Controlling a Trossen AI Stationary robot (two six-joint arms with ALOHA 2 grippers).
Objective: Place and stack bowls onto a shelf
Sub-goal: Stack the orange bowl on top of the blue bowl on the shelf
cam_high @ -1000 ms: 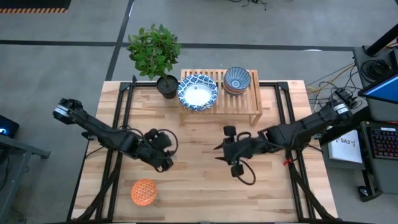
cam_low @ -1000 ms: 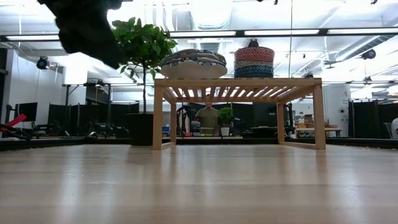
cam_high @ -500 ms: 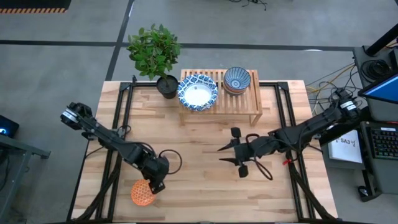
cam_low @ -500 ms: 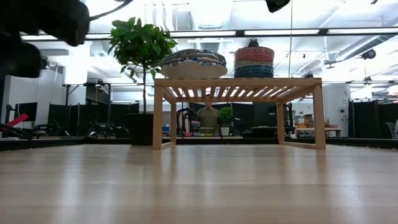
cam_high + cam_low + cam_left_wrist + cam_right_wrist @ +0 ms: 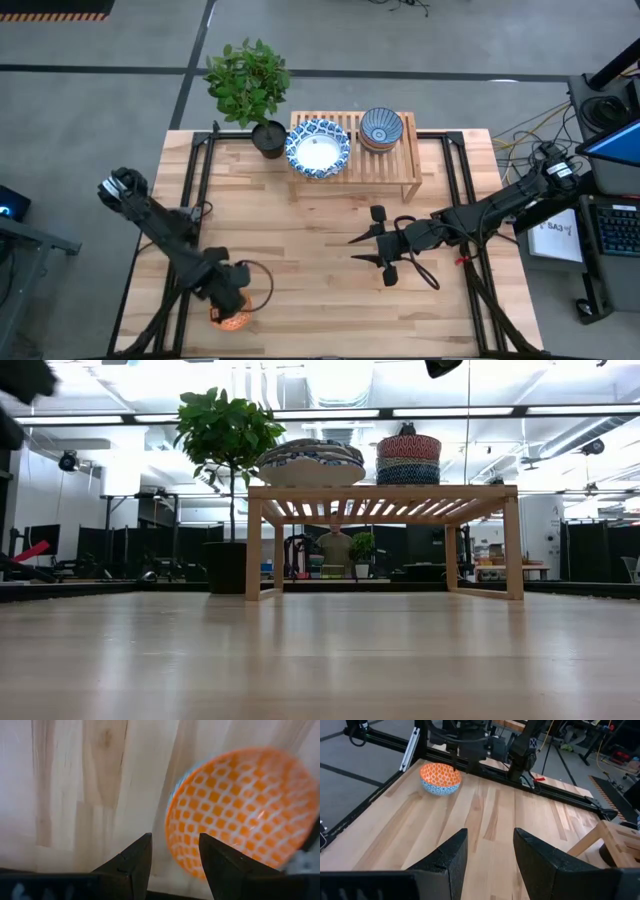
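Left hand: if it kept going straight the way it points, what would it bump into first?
Probably the orange bowl. The left hand is open right above it, one finger over the bowl's rim and one over bare table. Exact height is unclear.

Two bowl stacks sit on the shelf; a lone bowl lies near the table's front-left corner

Light plank desk carries an orange bowl at its near left corner, a potted plant at the far edge, and beside it the slatted shelf bearing a blue-white patterned bowl and a stack of smaller bowls.
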